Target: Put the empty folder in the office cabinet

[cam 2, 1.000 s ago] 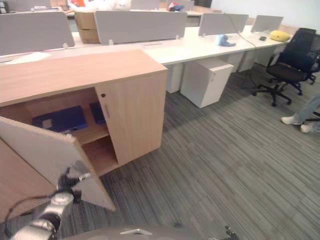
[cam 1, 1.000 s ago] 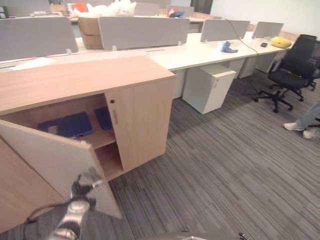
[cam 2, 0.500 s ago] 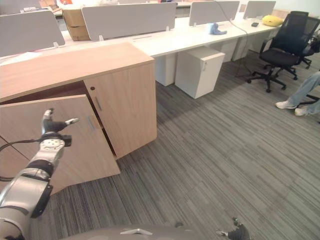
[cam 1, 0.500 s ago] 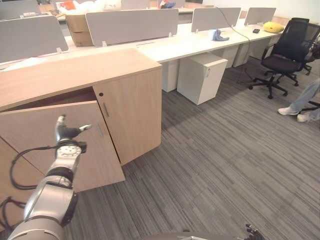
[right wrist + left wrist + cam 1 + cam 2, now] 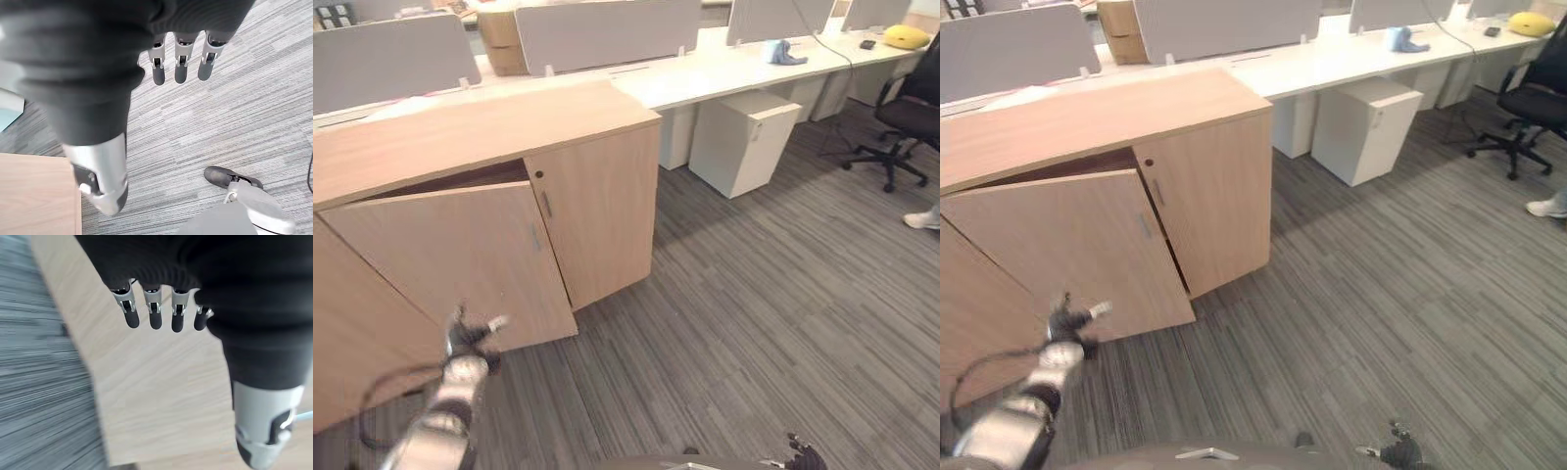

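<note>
The wooden office cabinet [image 5: 489, 127] stands at the left. Its left door [image 5: 450, 255] is nearly closed, ajar at the top, and hides the shelves behind it. The right door [image 5: 602, 215] is closed. My left hand [image 5: 467, 340] hangs low in front of the left door's bottom edge, open and holding nothing. In the left wrist view its straight fingers [image 5: 155, 316] point at the door's wood face [image 5: 161, 396] without touching it. My right hand [image 5: 1398, 453] is at the bottom right over the carpet, its fingers [image 5: 181, 63] relaxed and empty.
White desks with grey dividers [image 5: 607, 29] run behind the cabinet. A white drawer unit [image 5: 744, 142] stands under the desk, a black office chair [image 5: 911, 108] at the far right, and a person's shoe [image 5: 922, 220] beside it. Grey carpet [image 5: 783, 313] stretches to the right.
The left door has swung from wide open to nearly closed, hiding the blue folders on the shelf. My left hand has risen to near the door's bottom edge. The camera shifted.
</note>
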Available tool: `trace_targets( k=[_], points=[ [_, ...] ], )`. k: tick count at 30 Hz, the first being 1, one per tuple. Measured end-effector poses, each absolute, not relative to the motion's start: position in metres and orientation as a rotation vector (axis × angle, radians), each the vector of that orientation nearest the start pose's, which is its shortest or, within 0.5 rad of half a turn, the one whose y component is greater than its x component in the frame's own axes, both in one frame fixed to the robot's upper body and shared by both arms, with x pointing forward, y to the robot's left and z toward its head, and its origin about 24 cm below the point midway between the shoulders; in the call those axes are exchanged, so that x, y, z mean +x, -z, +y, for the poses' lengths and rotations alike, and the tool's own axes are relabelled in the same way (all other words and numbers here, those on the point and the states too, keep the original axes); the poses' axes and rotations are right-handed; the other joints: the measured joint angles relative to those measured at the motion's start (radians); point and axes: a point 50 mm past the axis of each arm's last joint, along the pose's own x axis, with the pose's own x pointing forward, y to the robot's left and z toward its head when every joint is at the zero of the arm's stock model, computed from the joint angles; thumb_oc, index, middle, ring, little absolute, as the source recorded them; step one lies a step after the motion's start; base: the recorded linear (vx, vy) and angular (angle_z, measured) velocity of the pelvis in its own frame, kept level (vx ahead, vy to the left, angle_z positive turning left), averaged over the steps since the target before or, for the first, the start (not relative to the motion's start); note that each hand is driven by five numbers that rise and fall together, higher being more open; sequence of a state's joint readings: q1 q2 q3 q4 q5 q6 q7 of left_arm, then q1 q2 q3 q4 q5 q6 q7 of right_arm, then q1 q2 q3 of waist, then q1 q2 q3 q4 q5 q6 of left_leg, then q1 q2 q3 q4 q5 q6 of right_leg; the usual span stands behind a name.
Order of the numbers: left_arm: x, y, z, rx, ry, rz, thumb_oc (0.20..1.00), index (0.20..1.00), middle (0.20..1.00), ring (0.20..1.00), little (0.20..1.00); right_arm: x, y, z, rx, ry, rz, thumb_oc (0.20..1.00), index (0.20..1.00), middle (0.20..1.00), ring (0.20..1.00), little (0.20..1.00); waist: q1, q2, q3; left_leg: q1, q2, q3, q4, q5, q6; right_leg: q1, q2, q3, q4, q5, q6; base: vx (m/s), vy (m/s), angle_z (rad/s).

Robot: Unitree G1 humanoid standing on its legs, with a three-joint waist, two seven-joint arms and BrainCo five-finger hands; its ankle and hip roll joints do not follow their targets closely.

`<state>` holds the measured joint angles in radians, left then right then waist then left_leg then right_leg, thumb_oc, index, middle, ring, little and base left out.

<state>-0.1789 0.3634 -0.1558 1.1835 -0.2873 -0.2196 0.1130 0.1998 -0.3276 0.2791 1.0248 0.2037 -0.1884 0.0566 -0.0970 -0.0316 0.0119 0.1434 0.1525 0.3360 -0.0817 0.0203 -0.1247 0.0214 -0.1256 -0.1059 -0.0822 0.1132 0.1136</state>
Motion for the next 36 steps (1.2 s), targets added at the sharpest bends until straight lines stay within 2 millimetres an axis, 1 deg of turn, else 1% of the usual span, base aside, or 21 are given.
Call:
trace_targets(
  k=[1,2,4,5,7,9,10,12,13,17,18,19,21,23,24,26,28,29,31,33,36],
  points=[
    [0.186,0.108,0.276,0.226,-0.298,0.76,1.0,1.0,1.0,1.0,1.0,0.062,0.152,-0.239,-0.201,-0.026,1.068,1.0,1.0,1.0,1.0,1.0,0.0,0.0,0.0,0.0,0.0,0.0,0.0,0.0,0.0,0.0,0.0,0.0,0.0,0.0,0.0,-0.07,0.014,0.25],
    [0.151,0.127,0.266,0.193,-0.281,0.856,1.0,1.0,1.0,1.0,1.0,0.067,0.153,-0.232,-0.202,-0.042,1.059,1.0,1.0,1.0,1.0,1.0,0.029,-0.009,0.011,-0.014,0.0,-0.018,-0.005,0.0,0.001,0.0,-0.002,-0.015,0.0,-0.003,0.001,-0.06,0.038,0.24],
    [0.085,0.15,0.252,0.167,-0.227,1.024,1.0,1.0,1.0,1.0,1.0,0.07,0.156,-0.23,-0.22,-0.054,1.083,1.0,1.0,1.0,1.0,1.0,0.057,-0.014,0.01,-0.018,-0.007,-0.037,-0.005,0.001,0.001,0.006,-0.011,-0.031,0.0,-0.009,0.003,-0.06,0.057,0.34],
    [0.057,0.158,0.246,0.159,-0.203,1.109,1.0,1.0,1.0,1.0,1.0,0.065,0.159,-0.232,-0.226,-0.044,1.123,1.0,1.0,1.0,1.0,1.0,0.047,-0.016,0.01,-0.017,-0.012,-0.05,-0.001,0.0,0.006,0.014,-0.018,-0.047,-0.001,-0.014,0.007,-0.04,0.077,0.47],
    [0.015,0.164,0.248,0.159,-0.206,1.267,1.0,1.0,1.0,1.0,1.0,0.059,0.161,-0.233,-0.243,-0.048,1.158,1.0,1.0,1.0,1.0,1.0,0.099,-0.01,0.012,-0.029,-0.021,-0.069,-0.006,-0.002,0.017,0.019,-0.029,-0.065,-0.001,-0.027,0.004,-0.04,0.065,0.37],
    [-0.013,0.165,0.251,0.161,-0.212,1.381,1.0,1.0,1.0,1.0,1.0,0.058,0.162,-0.233,-0.245,-0.051,1.169,1.0,1.0,1.0,1.0,1.0,0.111,-0.002,0.011,-0.026,-0.03,-0.08,0.001,-0.001,0.025,0.022,-0.036,-0.075,-0.001,-0.03,0.012,-0.06,0.088,0.21],
    [-0.033,0.166,0.246,0.159,-0.197,1.447,1.0,1.0,1.0,1.0,1.0,0.065,0.162,-0.23,-0.251,-0.061,1.158,1.0,1.0,1.0,1.0,1.0,0.128,-0.003,0.018,-0.033,-0.038,-0.088,-0.006,-0.001,0.026,0.028,-0.05,-0.081,0.0,-0.03,0.016,-0.08,0.109,0.13],
    [-0.041,0.167,0.241,0.171,-0.14,1.503,1.0,1.0,1.0,1.0,1.0,0.057,0.165,-0.229,-0.264,-0.071,1.204,1.0,1.0,1.0,1.0,1.0,0.118,0.008,0.009,-0.029,-0.051,-0.097,-0.005,-0.002,0.033,0.04,-0.056,-0.087,0.0,-0.024,0.015,-0.05,0.065,0.15],
    [-0.054,0.167,0.236,0.174,-0.101,1.553,1.0,1.0,1.0,1.0,1.0,0.056,0.166,-0.226,-0.269,-0.084,1.218,1.0,1.0,1.0,1.0,1.0,0.129,0.011,0.014,-0.032,-0.058,-0.099,-0.006,-0.004,0.033,0.041,-0.07,-0.096,0.0,-0.027,0.019,-0.05,0.008,0.23],
    [-0.062,0.169,0.225,0.178,0.01,1.621,1.0,1.0,1.0,1.0,1.0,0.053,0.17,-0.216,-0.262,-0.114,1.256,1.0,1.0,1.0,1.0,1.0,0.147,0.01,0.012,-0.037,-0.071,-0.122,-0.006,-0.005,0.04,0.049,-0.076,-0.102,0.003,-0.028,0.025,-0.1,-0.028,0.16],
    [-0.052,0.17,0.225,0.177,0.006,1.601,1.0,1.0,1.0,1.0,1.0,0.056,0.17,-0.213,-0.26,-0.112,1.261,1.0,1.0,1.0,1.0,1.0,0.135,0.013,0.016,-0.051,-0.069,-0.155,-0.001,0.003,0.048,0.042,-0.07,-0.093,0.028,-0.038,0.032,-0.11,-0.034,0.68],
    [-0.04,0.172,0.225,0.18,0.014,1.578,1.0,1.0,1.0,1.0,1.0,0.059,0.17,-0.212,-0.262,-0.121,1.251,1.0,1.0,1.0,1.0,1.0,0.125,0.016,0.017,-0.07,-0.068,-0.187,-0.001,0.013,0.056,0.026,-0.054,-0.028,0.067,-0.072,0.02,-0.1,-0.067,0.9],
    [-0.017,0.174,0.225,0.181,0.021,1.513,1.0,1.0,1.0,1.0,1.0,0.071,0.169,-0.207,-0.274,-0.153,1.227,1.0,1.0,1.0,1.0,1.0,0.133,0.004,0.022,-0.092,-0.061,-0.215,-0.001,0.029,0.063,-0.012,-0.029,0.108,0.121,-0.125,0.024,-0.05,-0.09,0.55],
    [-0.012,0.174,0.225,0.171,0.016,1.504,1.0,1.0,1.0,1.0,1.0,0.074,0.169,-0.206,-0.285,-0.17,1.225,1.0,1.0,1.0,1.0,1.0,0.14,0.003,0.023,-0.096,-0.048,-0.22,0.005,0.037,0.052,-0.01,-0.015,0.122,0.111,-0.127,0.021,0.0,-0.148,0.15],
    [-0.002,0.174,0.223,0.158,0.02,1.479,1.0,1.0,1.0,1.0,1.0,0.082,0.167,-0.206,-0.293,-0.17,1.209,1.0,1.0,1.0,1.0,1.0,0.136,0.009,0.023,-0.098,-0.032,-0.24,0.005,0.046,0.04,0.022,0.001,0.099,0.074,-0.116,0.017,-0.01,-0.256,0.49],
    [0.014,0.175,0.219,0.156,0.04,1.427,1.0,1.0,1.0,1.0,1.0,0.076,0.169,-0.207,-0.296,-0.175,1.23,1.0,1.0,1.0,1.0,1.0,0.138,0.019,0.018,-0.097,-0.012,-0.28,0.006,0.055,0.03,0.079,0.023,0.054,0.003,-0.097,-0.002,-0.04,-0.18,0.54],
    [0.014,0.176,0.212,0.119,0.03,1.419,1.0,1.0,1.0,1.0,1.0,0.074,0.169,-0.206,-0.303,-0.185,1.234,1.0,1.0,1.0,1.0,1.0,0.138,0.041,0.012,-0.098,0.009,-0.286,0.012,0.054,0.029,0.085,0.044,0.048,-0.006,-0.1,-0.012,-0.06,-0.172,0.1],
    [0.014,0.176,0.212,0.119,0.03,1.419,1.0,1.0,1.0,1.0,1.0,0.074,0.169,-0.206,-0.303,-0.185,1.234,1.0,1.0,1.0,1.0,1.0,0.138,0.041,0.012,-0.098,0.009,-0.286,0.012,0.054,0.029,0.085,0.044,0.048,-0.006,-0.1,-0.012,-0.05,-0.145,0.0],
    [0.015,0.178,0.201,0.081,0.032,1.421,1.0,1.0,1.0,1.0,1.0,0.073,0.169,-0.208,-0.306,-0.182,1.239,1.0,1.0,1.0,1.0,1.0,0.137,0.076,0.011,-0.113,0.033,-0.299,0.026,0.061,0.017,0.085,0.068,0.035,-0.005,-0.097,-0.019,-0.03,-0.1,0.11],
    [0.015,0.178,0.199,0.07,0.03,1.418,1.0,1.0,1.0,1.0,1.0,0.071,0.169,-0.209,-0.306,-0.181,1.246,1.0,1.0,1.0,1.0,1.0,0.137,0.082,0.01,-0.118,0.038,-0.304,0.03,0.062,0.016,0.084,0.075,0.033,-0.005,-0.101,-0.027,-0.03,-0.075,0.13],
    [0.01,0.18,0.182,0.018,0.044,1.428,1.0,1.0,1.0,1.0,1.0,0.065,0.168,-0.223,-0.337,-0.158,1.27,1.0,1.0,1.0,1.0,1.0,0.141,0.147,0.015,-0.131,0.064,-0.325,0.044,0.071,0.007,0.085,0.105,0.01,-0.002,-0.101,-0.043,-0.11,-0.103,0.15]
  ],
)
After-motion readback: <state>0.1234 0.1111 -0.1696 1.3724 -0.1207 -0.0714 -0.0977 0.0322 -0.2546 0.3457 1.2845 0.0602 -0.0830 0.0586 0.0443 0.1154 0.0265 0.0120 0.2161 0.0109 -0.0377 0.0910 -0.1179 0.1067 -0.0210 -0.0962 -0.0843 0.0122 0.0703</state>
